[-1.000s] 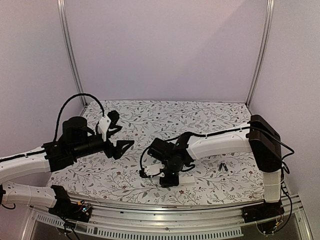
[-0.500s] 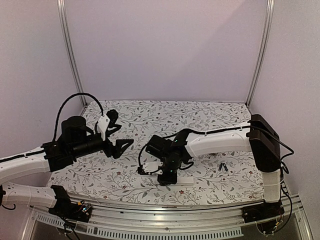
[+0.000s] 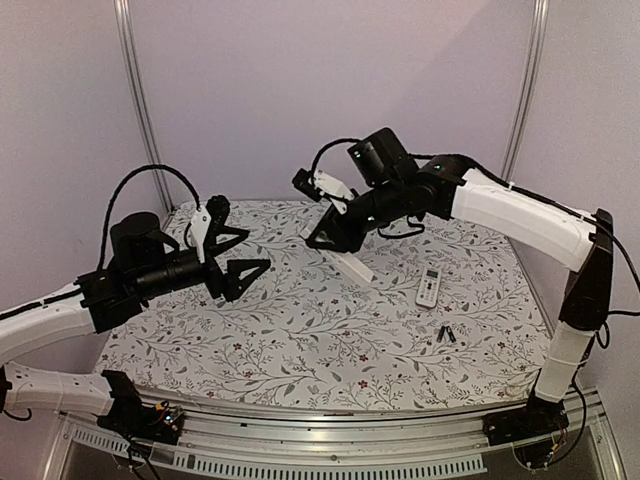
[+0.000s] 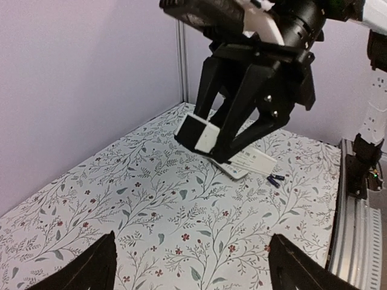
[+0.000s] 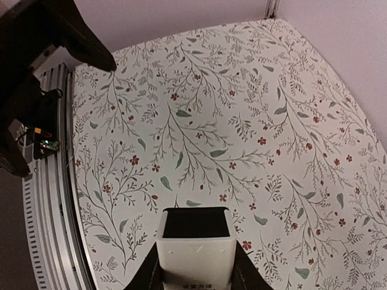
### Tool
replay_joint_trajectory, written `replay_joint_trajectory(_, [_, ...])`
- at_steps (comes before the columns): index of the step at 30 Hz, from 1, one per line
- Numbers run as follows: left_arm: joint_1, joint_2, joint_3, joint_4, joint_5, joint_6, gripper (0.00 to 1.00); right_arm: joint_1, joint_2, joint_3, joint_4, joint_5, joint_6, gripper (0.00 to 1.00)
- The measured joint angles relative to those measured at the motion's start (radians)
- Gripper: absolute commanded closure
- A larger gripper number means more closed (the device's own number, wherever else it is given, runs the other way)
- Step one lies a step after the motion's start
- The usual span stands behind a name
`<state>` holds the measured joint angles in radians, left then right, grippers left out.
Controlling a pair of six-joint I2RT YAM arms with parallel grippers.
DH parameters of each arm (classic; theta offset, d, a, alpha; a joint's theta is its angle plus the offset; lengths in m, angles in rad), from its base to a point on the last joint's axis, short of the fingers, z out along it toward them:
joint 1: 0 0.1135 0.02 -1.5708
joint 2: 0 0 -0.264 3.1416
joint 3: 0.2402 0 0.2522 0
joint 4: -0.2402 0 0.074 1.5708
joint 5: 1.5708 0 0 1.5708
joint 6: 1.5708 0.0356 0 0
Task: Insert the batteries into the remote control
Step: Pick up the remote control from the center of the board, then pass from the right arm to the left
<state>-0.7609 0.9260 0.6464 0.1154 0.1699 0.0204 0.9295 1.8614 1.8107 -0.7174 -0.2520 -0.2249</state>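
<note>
Right fingers (image 3: pixel 328 232) hold a white box (image 3: pixel 355 267) aloft

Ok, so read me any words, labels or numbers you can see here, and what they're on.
White box in the right claw: one line of small print, too blurred to read.
Remote, not held: markings too small to read.
No other text visible.

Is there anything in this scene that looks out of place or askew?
Nothing is spilled or broken. One thing is askew: the right claw holds a white box tilted in the air, its end black, while the batteries lie apart on the table, near a remote.
</note>
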Motion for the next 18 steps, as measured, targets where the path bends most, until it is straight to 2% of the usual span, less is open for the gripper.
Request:
replay_joint_trajectory(6, [-0.022, 0.074, 0.129, 0.066, 0.135, -0.048, 0.14, 0.008, -0.196, 0.023, 0.177, -0.123, 0.075, 1.00])
replay_joint_trajectory(12, [-0.138, 0.180, 0.260, 0.205, 0.224, -0.077, 0.11, 0.018, -0.281, 0.017, 0.364, -0.237, 0.157, 1.00])
replay_joint_trajectory(18, [-0.171, 0.274, 0.324, 0.344, 0.323, -0.160, 0.20, 0.018, -0.310, -0.001, 0.479, -0.311, 0.213, 1.00])
